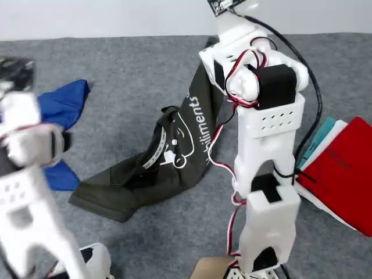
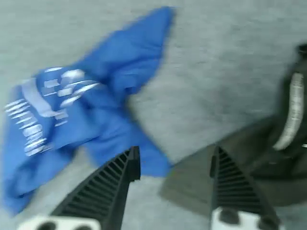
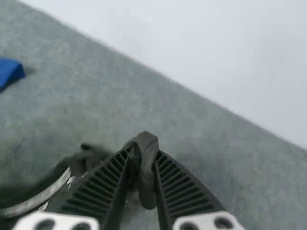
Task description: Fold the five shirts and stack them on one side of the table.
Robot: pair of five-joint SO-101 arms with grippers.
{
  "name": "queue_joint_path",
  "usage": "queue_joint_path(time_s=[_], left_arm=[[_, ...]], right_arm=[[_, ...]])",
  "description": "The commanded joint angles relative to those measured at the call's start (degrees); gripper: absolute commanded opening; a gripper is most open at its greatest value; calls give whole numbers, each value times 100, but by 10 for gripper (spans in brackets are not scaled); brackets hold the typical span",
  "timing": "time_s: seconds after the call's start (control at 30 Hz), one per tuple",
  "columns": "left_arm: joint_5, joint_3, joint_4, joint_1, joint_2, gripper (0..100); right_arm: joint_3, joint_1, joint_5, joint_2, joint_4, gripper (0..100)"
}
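A dark olive shirt (image 1: 174, 154) with white print lies crumpled mid-table, one end pulled up toward the far edge. My right gripper (image 3: 142, 155) is shut on a fold of that olive shirt (image 3: 144, 143), held above the table. A blue shirt (image 1: 58, 107) with white print lies bunched at the left. My left gripper (image 2: 176, 155) hangs open above the gap between the blue shirt (image 2: 72, 105) and the olive shirt's near corner (image 2: 249, 167), with nothing between its fingers. A folded red shirt (image 1: 343, 168) tops a stack at the right edge.
The table is covered in grey carpet (image 1: 128, 70). Under the red shirt lie a teal (image 1: 322, 131) and a white folded shirt (image 1: 325, 200). The right arm's white body (image 1: 267, 145) and cables stand between the olive shirt and the stack. A white wall (image 3: 216, 48) lies beyond the far edge.
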Motion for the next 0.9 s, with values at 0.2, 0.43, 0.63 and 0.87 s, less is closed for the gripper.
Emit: queue_joint_path(time_s=[0.2,0.43,0.63,0.87], left_arm=[[264,-1349,-633,2101,2681,242],[264,-3574,-607,2760,5029,243],[264,-5912,-325,3015,6892,243],[264,-8101,-18,3130,8642,243]], right_arm=[[3684,-4,79,-1965,224,9],[4976,4,79,-2510,215,9],[5398,391,62,-2703,215,9],[5714,558,70,-2949,215,9]])
